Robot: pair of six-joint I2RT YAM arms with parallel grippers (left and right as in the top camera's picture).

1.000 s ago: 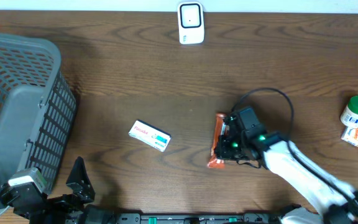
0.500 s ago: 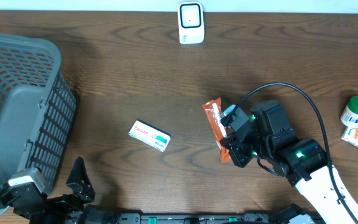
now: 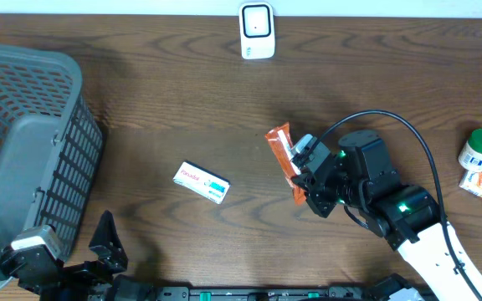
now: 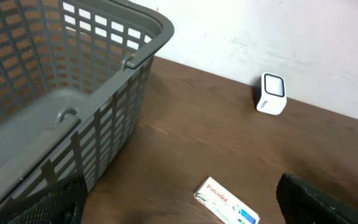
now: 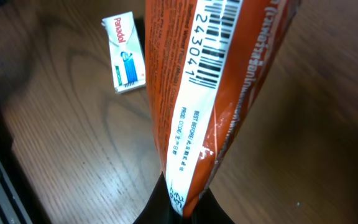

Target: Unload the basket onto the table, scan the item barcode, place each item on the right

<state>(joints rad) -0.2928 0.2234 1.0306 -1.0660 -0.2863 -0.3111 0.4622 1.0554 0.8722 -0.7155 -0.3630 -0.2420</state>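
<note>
Just right of the frame's middle, the right gripper (image 3: 310, 186) pinches the bottom end of the orange packet (image 3: 282, 150), while the left gripper (image 4: 179, 214), lower left, has its jaws spread wide.

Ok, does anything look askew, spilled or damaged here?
Nothing stands out. The orange packet sits tilted only because the right gripper is shut on its end; its wrapper looks intact, barcode legible. The Panadol box lies flat on the table, and the scanner stands at the far edge. No spills.
</note>
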